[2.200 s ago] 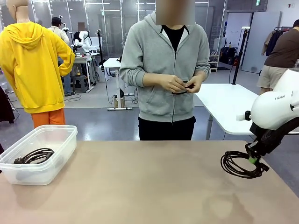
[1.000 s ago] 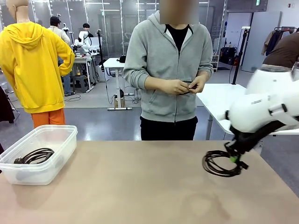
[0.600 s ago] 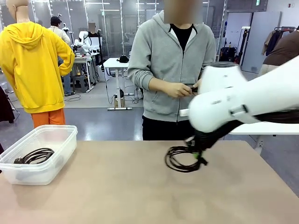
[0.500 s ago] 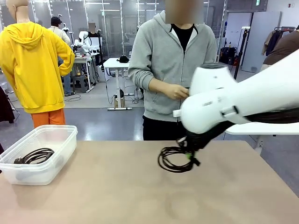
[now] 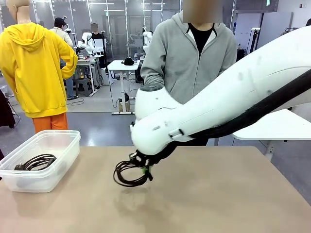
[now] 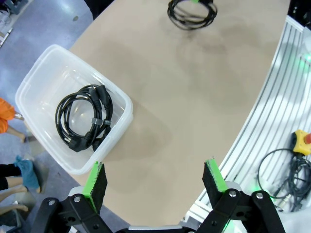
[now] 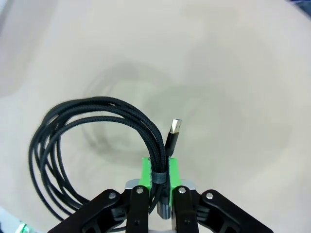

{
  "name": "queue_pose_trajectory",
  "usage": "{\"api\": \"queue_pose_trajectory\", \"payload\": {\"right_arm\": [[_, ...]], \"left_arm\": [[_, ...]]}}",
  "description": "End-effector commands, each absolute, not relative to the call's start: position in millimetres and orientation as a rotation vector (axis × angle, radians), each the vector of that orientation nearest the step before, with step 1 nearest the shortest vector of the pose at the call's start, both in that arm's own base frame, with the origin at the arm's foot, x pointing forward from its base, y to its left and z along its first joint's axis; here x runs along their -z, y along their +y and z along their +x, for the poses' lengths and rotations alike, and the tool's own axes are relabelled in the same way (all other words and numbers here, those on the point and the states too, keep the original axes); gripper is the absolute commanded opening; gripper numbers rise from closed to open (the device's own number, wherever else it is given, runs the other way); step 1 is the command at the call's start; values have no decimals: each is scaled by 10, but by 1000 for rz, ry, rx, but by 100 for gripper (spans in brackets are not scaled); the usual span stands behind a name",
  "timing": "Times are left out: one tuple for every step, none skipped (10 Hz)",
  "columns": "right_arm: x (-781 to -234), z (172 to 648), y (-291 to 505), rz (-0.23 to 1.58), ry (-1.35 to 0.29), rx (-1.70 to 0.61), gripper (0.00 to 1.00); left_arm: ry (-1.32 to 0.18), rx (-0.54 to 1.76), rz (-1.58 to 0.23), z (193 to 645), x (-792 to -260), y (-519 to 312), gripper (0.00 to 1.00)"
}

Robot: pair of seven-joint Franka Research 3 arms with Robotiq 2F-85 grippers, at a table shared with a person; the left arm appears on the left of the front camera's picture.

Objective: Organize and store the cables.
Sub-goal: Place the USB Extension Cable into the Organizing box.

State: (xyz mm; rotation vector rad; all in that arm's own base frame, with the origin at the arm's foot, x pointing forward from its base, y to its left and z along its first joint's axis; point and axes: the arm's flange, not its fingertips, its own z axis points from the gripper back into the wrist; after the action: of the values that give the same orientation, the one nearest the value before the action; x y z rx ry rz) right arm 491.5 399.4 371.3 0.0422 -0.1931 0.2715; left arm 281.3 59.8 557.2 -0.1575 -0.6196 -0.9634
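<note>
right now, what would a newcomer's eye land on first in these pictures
The white right arm stretches across the middle of the table, jaws shut on a coiled black cable dangling just above it. At its left edge sits a clear bin with another coiled cable inside. A person in a grey hoodie stands behind.

Front view: fixed, low, facing across table [image 5: 233,204] toward person [image 5: 189,63].
Left wrist view: high, looking down; bin [image 6: 43,77] at 9 o'clock, cable coil [image 6: 192,12] at 12.
Right wrist view: very close, apparently near-vertical.
Shared by all: cable coil, table.
</note>
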Motion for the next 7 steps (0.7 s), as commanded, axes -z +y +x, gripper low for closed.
{"api": "queue_pose_trajectory", "payload": {"right_arm": [[-3509,5156,4243,17,-208,-231,17],[-3422,5159,4325,7,-211,-225,17],[-3354,5146,4375,2,-207,-212,17],[-3303,5138,4367,2,-205,-205,17],[-3263,5129,4337,-5,-193,-206,17],[-3251,5114,4314,1,-181,-194,17],[-3257,5088,4294,5,-175,-185,49]], "left_arm": [[-614,952,-151,2822,-5573,583,100],[-614,952,-151,2822,-5573,583,100],[-614,952,-151,2822,-5573,583,100],[-614,952,-151,2822,-5573,583,100],[-614,952,-151,2822,-5573,583,100],[-614,952,-151,2822,-5573,583,100],[-614,952,-151,2822,-5573,583,100]]}}
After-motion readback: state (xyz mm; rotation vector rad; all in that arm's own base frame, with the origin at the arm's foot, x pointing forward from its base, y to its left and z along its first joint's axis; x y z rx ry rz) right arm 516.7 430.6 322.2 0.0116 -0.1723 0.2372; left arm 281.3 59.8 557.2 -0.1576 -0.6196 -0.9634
